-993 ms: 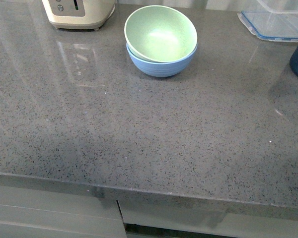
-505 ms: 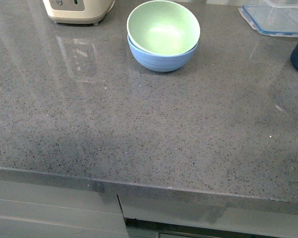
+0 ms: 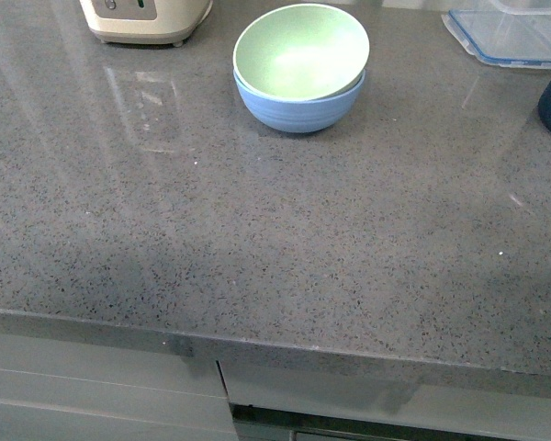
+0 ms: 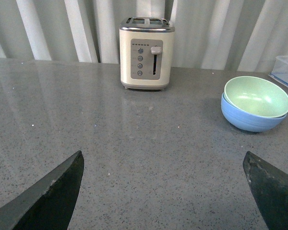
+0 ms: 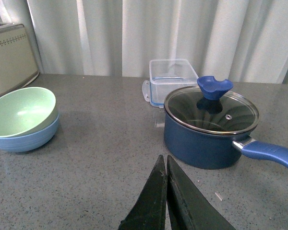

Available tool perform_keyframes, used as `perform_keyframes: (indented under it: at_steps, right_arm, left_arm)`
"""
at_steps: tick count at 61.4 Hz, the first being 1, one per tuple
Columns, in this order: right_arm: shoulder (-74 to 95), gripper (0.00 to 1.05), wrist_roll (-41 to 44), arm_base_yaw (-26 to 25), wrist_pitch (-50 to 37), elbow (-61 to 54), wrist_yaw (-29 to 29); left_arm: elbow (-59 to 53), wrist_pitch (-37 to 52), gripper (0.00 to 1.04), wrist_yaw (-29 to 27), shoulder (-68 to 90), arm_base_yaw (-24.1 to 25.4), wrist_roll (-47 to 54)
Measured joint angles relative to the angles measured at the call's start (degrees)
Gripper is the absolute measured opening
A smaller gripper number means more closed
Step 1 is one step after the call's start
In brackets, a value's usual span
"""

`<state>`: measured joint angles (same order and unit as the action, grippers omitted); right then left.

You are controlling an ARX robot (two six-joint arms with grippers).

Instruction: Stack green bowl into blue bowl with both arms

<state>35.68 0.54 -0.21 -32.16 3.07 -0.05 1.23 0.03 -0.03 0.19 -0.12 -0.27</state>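
Note:
The green bowl (image 3: 303,50) sits nested in the blue bowl (image 3: 298,108) at the back middle of the grey counter, slightly tilted. The pair also shows in the left wrist view, green bowl (image 4: 257,96) in blue bowl (image 4: 249,122), and in the right wrist view, green bowl (image 5: 20,110) in blue bowl (image 5: 26,136). Neither arm shows in the front view. My left gripper (image 4: 163,165) is open and empty above bare counter, well short of the bowls. My right gripper (image 5: 164,165) is shut and empty, apart from the bowls.
A cream toaster (image 3: 147,18) stands at the back left, also in the left wrist view (image 4: 146,52). A clear container (image 3: 510,32) lies at the back right. A navy pot with glass lid (image 5: 209,129) stands by it. The counter's front edge (image 3: 257,349) runs below.
The view shifted slightly a second ago, then held. The green bowl has settled a little in the blue bowl. Neither arm shows in the front view.

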Motion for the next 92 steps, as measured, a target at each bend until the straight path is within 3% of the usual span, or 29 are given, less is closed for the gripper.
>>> perform_keyframes:
  at_steps: [8, 35, 65, 70, 88, 92]
  right_arm:
    - [-2.4, 0.01, 0.0, 0.0, -0.7, -2.5, 0.0]
    - [-17.3, 0.01, 0.0, 0.0, 13.6, -2.8, 0.0]
    - [-25.6, 0.01, 0.0, 0.0, 21.9, -2.8, 0.0]
    - [-33.2, 0.01, 0.0, 0.0, 31.5, -2.8, 0.0]
    - [-35.4, 0.01, 0.0, 0.0, 32.1, -2.8, 0.0]
    - [-35.4, 0.09, 0.1, 0.0, 32.1, -2.8, 0.0]
  left_arm:
    - [0.0, 0.0, 0.98, 0.0, 0.0, 0.0, 0.0]
    - [0.0, 0.0, 0.98, 0.0, 0.0, 0.0, 0.0]
    - [0.0, 0.0, 0.98, 0.0, 0.0, 0.0, 0.0]
    - [0.0, 0.0, 0.98, 0.0, 0.0, 0.0, 0.0]
    - [0.0, 0.0, 0.98, 0.0, 0.0, 0.0, 0.0]
    - [0.0, 0.0, 0.98, 0.0, 0.0, 0.0, 0.0]
